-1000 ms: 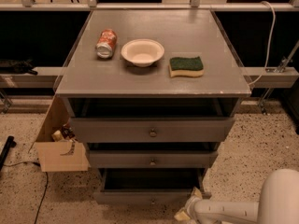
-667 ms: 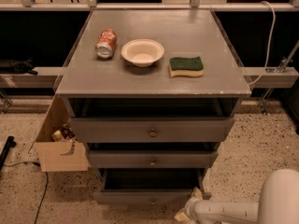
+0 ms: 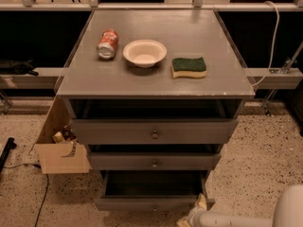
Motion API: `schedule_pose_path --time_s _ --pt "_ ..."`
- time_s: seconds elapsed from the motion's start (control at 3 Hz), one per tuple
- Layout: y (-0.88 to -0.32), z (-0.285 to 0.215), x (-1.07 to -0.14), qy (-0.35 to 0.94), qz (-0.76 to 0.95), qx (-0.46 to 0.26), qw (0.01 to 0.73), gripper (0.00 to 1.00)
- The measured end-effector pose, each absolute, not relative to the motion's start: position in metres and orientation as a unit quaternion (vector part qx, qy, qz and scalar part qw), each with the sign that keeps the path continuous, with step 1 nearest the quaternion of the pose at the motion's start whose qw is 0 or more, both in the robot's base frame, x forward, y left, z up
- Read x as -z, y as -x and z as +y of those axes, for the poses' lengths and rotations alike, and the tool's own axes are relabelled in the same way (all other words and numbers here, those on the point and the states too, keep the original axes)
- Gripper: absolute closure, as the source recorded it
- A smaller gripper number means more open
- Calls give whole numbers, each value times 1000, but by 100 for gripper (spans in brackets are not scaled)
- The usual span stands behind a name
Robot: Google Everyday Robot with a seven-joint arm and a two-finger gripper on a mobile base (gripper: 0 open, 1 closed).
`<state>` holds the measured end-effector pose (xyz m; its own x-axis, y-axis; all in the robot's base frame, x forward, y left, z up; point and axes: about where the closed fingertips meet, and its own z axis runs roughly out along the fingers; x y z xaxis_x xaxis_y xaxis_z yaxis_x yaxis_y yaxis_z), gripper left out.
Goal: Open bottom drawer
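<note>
The bottom drawer (image 3: 151,203) is the lowest of three grey drawers in the cabinet. It stands pulled out, with its dark inside showing, and its tiny knob (image 3: 154,207) sits at the centre of its thin front. My gripper (image 3: 194,213) is at the drawer's front right corner, low in the view, on the end of a white arm (image 3: 236,219) that comes in from the bottom right. The middle drawer (image 3: 154,161) and the top drawer (image 3: 154,132) above also stand partly out.
On the cabinet top (image 3: 156,74) lie a red can (image 3: 107,43) on its side, a white bowl (image 3: 144,52) and a green-and-yellow sponge (image 3: 189,67). A cardboard box (image 3: 59,148) stands on the speckled floor at the left. A black cable (image 3: 42,197) runs beside it.
</note>
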<state>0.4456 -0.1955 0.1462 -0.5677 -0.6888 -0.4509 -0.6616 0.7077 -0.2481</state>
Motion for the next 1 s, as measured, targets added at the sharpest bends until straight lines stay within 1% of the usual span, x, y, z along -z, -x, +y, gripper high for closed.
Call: schedule_pose_path --time_s 0.67,1.0 --pt "-430 -187 -147 376 888 14 265 8" --pt "-428 -185 -149 375 888 12 265 5"
